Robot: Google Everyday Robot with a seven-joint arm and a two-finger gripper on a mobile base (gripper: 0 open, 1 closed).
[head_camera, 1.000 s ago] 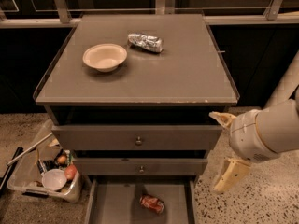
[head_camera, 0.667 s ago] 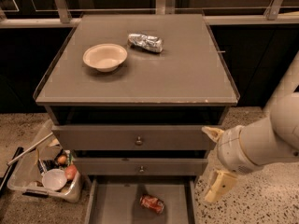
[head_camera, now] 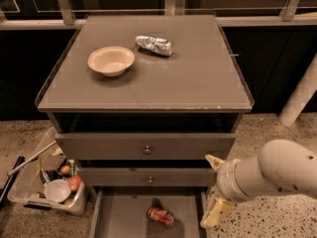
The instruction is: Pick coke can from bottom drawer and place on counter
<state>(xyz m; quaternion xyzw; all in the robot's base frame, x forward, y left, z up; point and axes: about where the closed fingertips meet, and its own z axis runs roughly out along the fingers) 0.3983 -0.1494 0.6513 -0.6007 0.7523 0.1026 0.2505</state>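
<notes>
Camera view, quick log. Vs 1 s ago: shows gripper (head_camera: 211, 192) lower & further left, gone from beside the mid drawer down to the right side wall of the open bottom drawer (head_camera: 121, 217). Reads as approach phase, no grasp yet. Shows gripper fingers apart, one up, one down, nothing btwn them. Leaves coke can (head_camera: 160, 215) unmoved: on its side, mid-floor of bottom drawer, near gripper but not touching. Comes in from lower right w/ thick white forearm roughly level, wrist turned toward cabinet. Prob needs more leftward reach & a dip over the drawer wall. Keeps counter (head_camera: 198, 83) as before: bowl (head_camera: 111, 60) & crumpled silver can (head_camera: 154, 44) at back-left, front-right bare for placing.
</notes>
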